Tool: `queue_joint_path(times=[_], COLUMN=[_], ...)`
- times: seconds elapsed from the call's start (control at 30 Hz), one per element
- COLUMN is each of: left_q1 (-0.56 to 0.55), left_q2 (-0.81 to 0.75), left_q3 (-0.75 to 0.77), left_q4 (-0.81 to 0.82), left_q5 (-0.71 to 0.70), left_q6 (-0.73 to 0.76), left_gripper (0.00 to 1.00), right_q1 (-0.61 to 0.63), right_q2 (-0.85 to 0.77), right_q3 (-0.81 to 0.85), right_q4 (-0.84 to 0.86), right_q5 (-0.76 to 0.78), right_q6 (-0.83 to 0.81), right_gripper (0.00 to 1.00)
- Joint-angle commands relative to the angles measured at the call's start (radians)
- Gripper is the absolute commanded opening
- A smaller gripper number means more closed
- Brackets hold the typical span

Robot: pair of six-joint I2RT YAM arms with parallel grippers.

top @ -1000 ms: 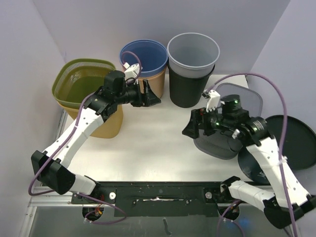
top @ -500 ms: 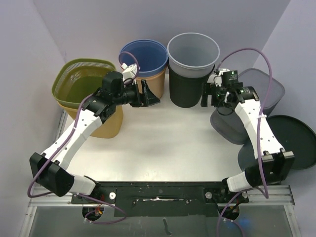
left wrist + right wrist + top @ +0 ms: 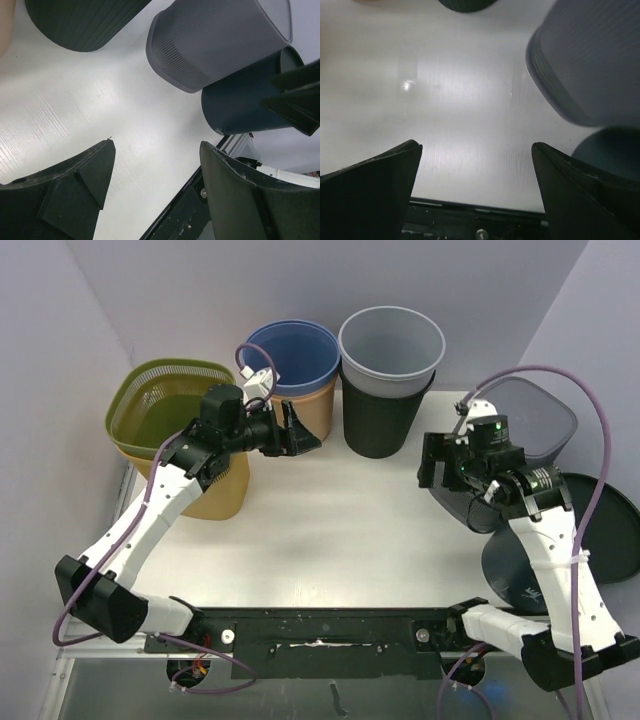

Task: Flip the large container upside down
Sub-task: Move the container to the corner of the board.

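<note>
Finding no readable text, label, brand, number or sign in any view, neither on the large container (image 3: 540, 425) nor on the tabletop (image 3: 330, 530).

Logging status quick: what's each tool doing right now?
Left tool: open, holding nothing.
Right tool: open, holding nothing.
</note>
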Motion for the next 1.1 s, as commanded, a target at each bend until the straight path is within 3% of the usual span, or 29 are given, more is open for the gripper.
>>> queue_joint_path(times=[0.0,0.33,0.5,0.67,0.83,0.9,1.07], left_q1=[0.005,0.007,0.009,0.011,0.012,0.012,0.013], left_q2=[0.031,-0.003,-0.026,-0.047,-0.065,-0.068,-0.056], left_q3=[0.033,0.01,-0.002,0.007,0.004,0.002,0.004], left_q4=[0.054,0.059,0.055,0.04,0.027,0.021,0.026], left_q5=[0.047,0.037,0.008,0.004,-0.005,-0.006,0.004], left_q6=[0.015,0.006,0.004,0.005,0.009,0.012,0.019], left_gripper=[0.68,0.68,0.68,0.68,0.68,0.68,0.68], right_q1=[-0.022,-0.331,-0.417,-0.468,-0.483,-0.478,-0.477], right_q2=[-0.005,0.22,0.344,0.547,0.699,0.667,0.451], right_q3=[-0.098,0.049,0.159,0.397,0.618,0.585,0.29], right_q4=[-0.122,-0.106,0.065,0.19,0.17,0.183,0.294], right_q5=[0.112,0.17,0.149,0.119,0.036,-0.001,-0.041], right_q6=[0.111,0.057,0.017,-0.091,-0.126,-0.116,-0.069], right_gripper=[0.98,0.98,0.98,0.97,0.98,0.98,0.98])
